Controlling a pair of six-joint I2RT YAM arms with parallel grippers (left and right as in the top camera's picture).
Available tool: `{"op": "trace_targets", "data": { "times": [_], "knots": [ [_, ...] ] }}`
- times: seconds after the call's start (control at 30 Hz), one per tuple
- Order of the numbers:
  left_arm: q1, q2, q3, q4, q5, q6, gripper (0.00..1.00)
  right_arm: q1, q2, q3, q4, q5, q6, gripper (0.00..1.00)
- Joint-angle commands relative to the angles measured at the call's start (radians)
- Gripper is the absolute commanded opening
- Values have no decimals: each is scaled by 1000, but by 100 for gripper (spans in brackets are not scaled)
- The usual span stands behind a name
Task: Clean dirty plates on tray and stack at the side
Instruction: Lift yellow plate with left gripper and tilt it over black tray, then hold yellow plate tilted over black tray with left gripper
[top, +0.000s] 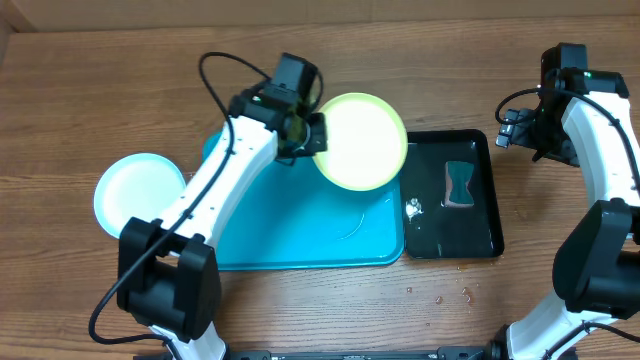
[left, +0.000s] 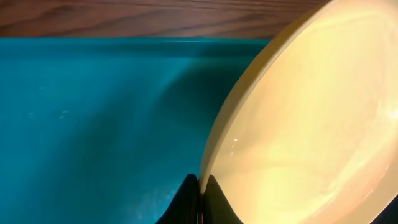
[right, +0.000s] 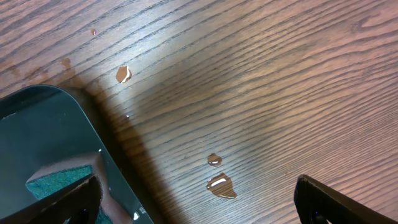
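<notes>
Gripping the lime green plate by its rim, the left fingers stand clamped on it over the middle of the far side of the tray, beside the black tray; a light blue plate lies on the table to the left. The right fingers hang wide apart and empty, so cleaning seems the step in hand: next they likely need the sponge.
</notes>
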Motion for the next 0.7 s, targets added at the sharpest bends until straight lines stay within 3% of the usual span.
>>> {"op": "trace_targets", "data": {
  "times": [0.0, 0.23, 0.67],
  "knots": [
    [-50, -5, 30, 33, 16, 7, 4, -5, -16, 10, 4, 7, 7, 100],
    [-152, -5, 30, 93, -79, -11, 4, -5, -16, 10, 4, 7, 7, 100],
    [-362, -5, 69, 118, -412, 18, 4, -5, -16, 10, 4, 7, 7, 100]
  ]
}}
